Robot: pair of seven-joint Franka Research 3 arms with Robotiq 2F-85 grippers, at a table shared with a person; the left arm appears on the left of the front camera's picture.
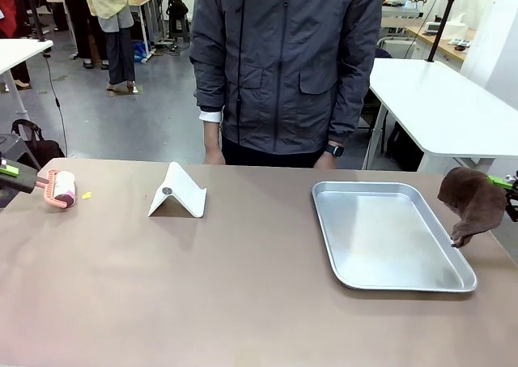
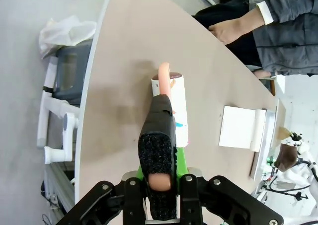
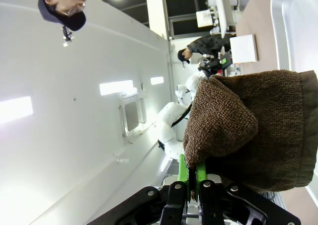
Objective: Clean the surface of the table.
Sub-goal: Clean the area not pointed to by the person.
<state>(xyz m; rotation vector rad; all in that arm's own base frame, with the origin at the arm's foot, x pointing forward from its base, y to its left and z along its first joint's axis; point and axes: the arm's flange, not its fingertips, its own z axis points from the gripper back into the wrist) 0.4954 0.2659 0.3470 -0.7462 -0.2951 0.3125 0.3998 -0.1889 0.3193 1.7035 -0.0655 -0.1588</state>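
The brownish-tan table (image 1: 243, 302) carries a tiny yellow scrap (image 1: 87, 195) near its left end. At the left edge my left gripper (image 1: 10, 172) is shut on the handle of a pink lint roller (image 1: 58, 189), whose white roll rests just beside the scrap. The left wrist view shows the roller (image 2: 176, 103) lying on the table (image 2: 134, 46), its foam-wrapped handle clamped in the left gripper (image 2: 159, 183). Over the table's right edge my right gripper (image 1: 507, 185) is shut on a brown cloth (image 1: 476, 205), which hangs clear of the surface. In the right wrist view the cloth (image 3: 248, 130) bunches over the right gripper (image 3: 193, 179).
A white folded stand (image 1: 178, 193) sits left of centre. A shiny metal tray (image 1: 388, 237) lies on the right half, just left of the hanging cloth. A person in a dark jacket (image 1: 283, 67) stands at the far edge, hands down by the sides.
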